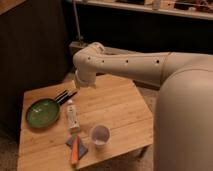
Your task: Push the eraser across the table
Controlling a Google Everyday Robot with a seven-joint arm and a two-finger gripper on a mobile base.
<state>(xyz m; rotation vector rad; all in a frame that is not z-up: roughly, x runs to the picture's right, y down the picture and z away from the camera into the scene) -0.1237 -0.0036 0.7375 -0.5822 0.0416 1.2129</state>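
The eraser [65, 95], a small black oblong block with thin pale stripes, lies on the far left part of the light wooden table [120, 107], just beyond the rim of a green dish. My gripper [79, 84] hangs from the cream arm's wrist, pointing down, just right of the eraser's right end. I cannot tell whether it touches the eraser.
A green round dish [42, 112] sits at the table's left. A white tube-shaped bottle [72, 116] lies near the middle. A clear cup [99, 135] stands near the front. An orange stick [74, 151] lies on a small blue-grey piece [80, 144] at the front edge. My arm [150, 65] spans the right side.
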